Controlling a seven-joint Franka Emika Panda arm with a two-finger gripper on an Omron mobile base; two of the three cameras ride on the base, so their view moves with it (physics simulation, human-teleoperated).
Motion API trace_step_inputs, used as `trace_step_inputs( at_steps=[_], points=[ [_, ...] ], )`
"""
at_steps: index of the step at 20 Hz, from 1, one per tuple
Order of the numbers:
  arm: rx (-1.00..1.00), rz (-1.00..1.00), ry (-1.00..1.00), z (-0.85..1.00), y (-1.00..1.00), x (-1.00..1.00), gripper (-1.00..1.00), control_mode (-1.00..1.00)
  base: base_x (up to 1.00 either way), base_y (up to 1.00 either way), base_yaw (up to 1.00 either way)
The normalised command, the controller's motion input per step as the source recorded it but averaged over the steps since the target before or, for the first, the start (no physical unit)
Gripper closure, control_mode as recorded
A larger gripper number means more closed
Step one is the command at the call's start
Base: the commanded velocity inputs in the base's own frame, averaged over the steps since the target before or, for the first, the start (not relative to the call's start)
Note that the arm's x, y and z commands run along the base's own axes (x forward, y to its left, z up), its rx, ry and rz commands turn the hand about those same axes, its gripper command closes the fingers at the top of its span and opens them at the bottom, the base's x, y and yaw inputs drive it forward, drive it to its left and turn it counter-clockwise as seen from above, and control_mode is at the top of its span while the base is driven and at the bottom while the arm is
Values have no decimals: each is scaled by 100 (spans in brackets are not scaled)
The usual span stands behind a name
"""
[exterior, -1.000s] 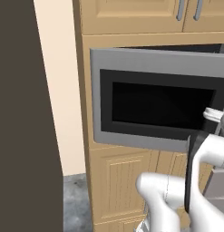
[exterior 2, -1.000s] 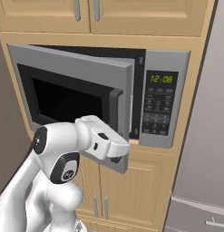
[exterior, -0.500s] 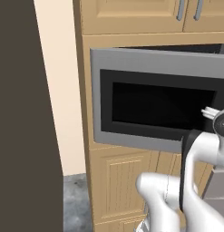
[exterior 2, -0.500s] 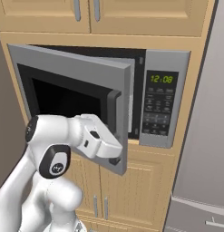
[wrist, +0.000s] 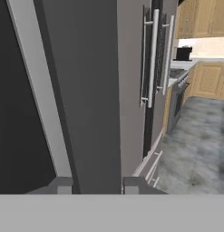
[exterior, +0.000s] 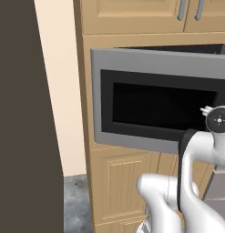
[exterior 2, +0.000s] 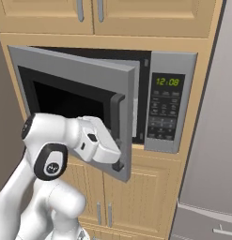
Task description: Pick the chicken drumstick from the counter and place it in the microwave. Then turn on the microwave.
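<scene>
The microwave [exterior 2: 170, 108] is built into light wooden cabinets, and its clock is lit. Its black-window door [exterior 2: 75, 93] hangs partly open, hinged on the left. My gripper [exterior 2: 118, 164] sits at the lower half of the door's dark handle [exterior 2: 116, 112]. In the hand view, the two fingertips stand well apart on either side of the door's dark handle. In the left base view the door [exterior: 155, 104] faces the camera and hides the cavity. The chicken drumstick is out of view.
A grey fridge [exterior 2: 211, 140] stands right of the microwave column. Wooden cabinet doors [exterior 2: 136, 201] sit below the microwave and more are above it. A dark wall [exterior: 23, 113] fills the left. The hand view looks down at grey floor [wrist: 195, 136] and a distant counter [wrist: 208, 47].
My hand and forearm have shifted slightly left with the door's free edge, which has swung a little. The fingers are now at the handle.
</scene>
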Motion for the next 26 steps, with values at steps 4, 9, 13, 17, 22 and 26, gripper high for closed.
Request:
trace_step_inputs(
  at_steps=[4,9,13,17,22,26],
  points=[
    [-16,0,-22,-1,9,-38,100,-100,0,0,0],
    [-15,3,-16,-1,0,-51,100,-100,0,0,0],
    [-14,4,-13,-6,0,-59,100,-100,0,0,0],
    [-15,3,-14,-7,7,-56,100,-100,0,0,0],
    [-19,3,-24,-15,12,-53,100,-100,0,0,0],
    [-20,4,-28,-17,13,-52,100,-100,0,0,0]
  ],
)
